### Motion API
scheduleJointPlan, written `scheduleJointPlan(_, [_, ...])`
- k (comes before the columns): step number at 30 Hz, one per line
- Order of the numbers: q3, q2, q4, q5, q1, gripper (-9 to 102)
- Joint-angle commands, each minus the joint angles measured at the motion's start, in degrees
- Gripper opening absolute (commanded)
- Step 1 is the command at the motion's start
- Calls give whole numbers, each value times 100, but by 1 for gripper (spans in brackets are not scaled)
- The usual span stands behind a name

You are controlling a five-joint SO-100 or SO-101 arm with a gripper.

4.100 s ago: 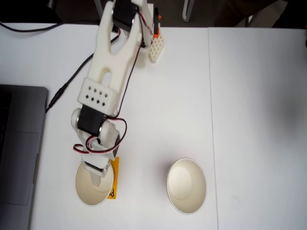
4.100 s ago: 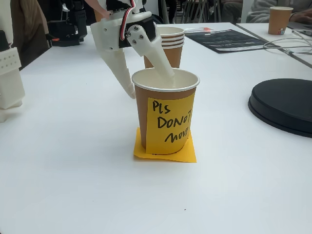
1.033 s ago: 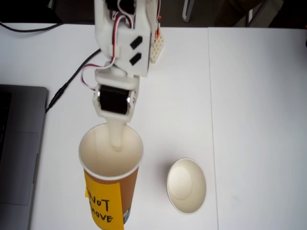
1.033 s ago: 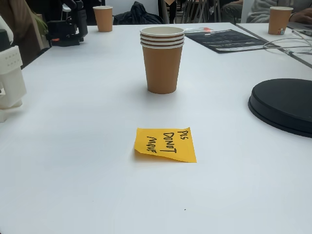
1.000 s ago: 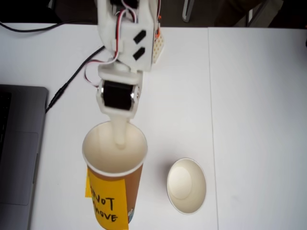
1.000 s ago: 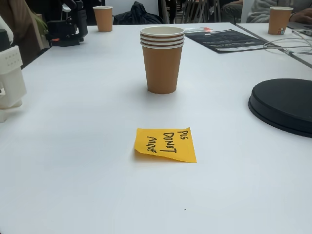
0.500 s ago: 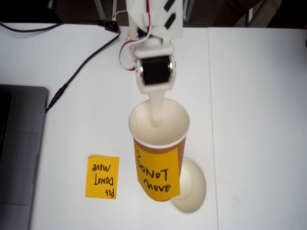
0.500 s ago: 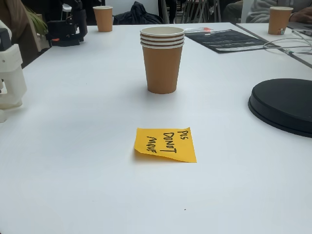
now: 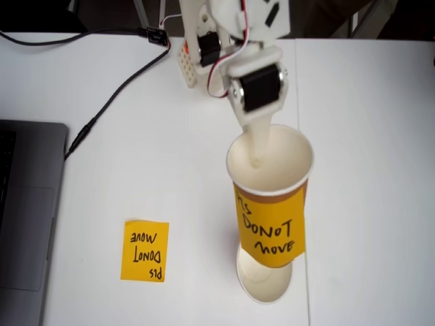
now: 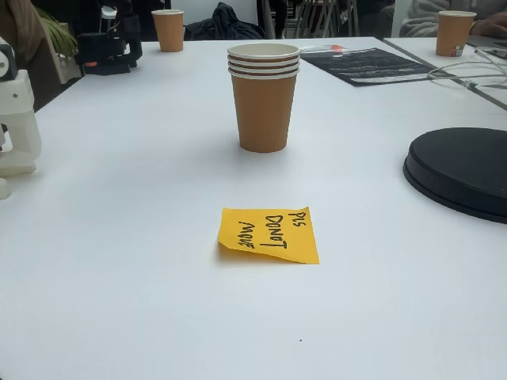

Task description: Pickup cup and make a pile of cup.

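- In the low fixed view, the flat orange note (image 10: 268, 233) lies closest to the camera, alone on the white table (image 10: 119, 261). Behind it stands a stack of brown cups (image 10: 264, 96), and a black round thing (image 10: 463, 170) sits off to the right.
- From the fixed view that looks down, my cup (image 9: 270, 192) is up in the air. It hangs right over the plain cup (image 9: 265, 285), which sits on the table with its mouth up.
- My gripper (image 9: 257, 161) has the cup by its rim. One white finger (image 9: 257, 139) goes down inside the cup. I think the other finger is outside the wall, but the cup hides it. So I am pinched shut on the rim.
- The note on my cup's side (image 9: 270, 234) faces the camera.
- I think this cup is very light and thin. It is paper, so a hard squeeze would bend it.
- The rim looks like the best place to hold, as the rolled edge is the stiffest part.
- The cup looks tipped a bit. I think it could miss or knock the plain cup over.
- A laptop (image 9: 24, 224) sits far to the left.
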Motion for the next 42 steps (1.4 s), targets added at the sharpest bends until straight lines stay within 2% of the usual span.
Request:
scheduleJointPlan(1, [-545,-9,-18,79,-35,-7])
scheduleJointPlan(15, [-2092,-1573,-18,88,-35,-7])
scheduleJointPlan(33, [-2083,-1907,79,88,62,-7])
scheduleJointPlan(42, [-1318,-1802,79,79,475,-7])
